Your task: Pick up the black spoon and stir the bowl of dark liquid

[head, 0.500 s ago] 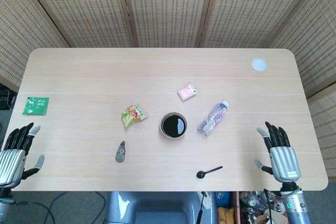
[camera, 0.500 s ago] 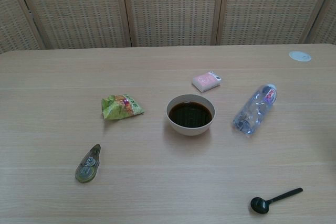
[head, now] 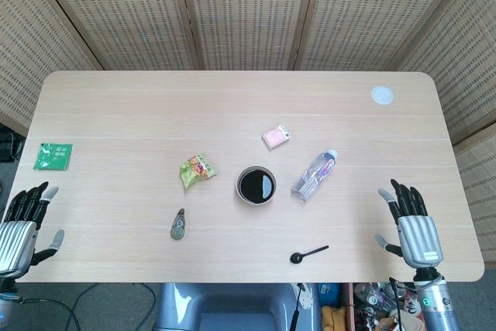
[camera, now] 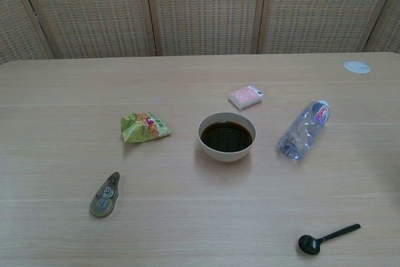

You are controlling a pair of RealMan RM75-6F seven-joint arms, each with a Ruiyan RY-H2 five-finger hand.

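Black spoon (head: 308, 253) lies untouched near the table's front edge, closer to the robot's right hand (head: 412, 225).

Its round head points toward the table's centre and its handle runs outward and slightly away, toward the right hand, which rests at the front right with fingers spread, holding nothing. The left hand (head: 22, 225), also spread and empty, sits far off at the front left. The bowl of dark liquid (head: 256, 185) stands beyond the spoon, apparently well apart.
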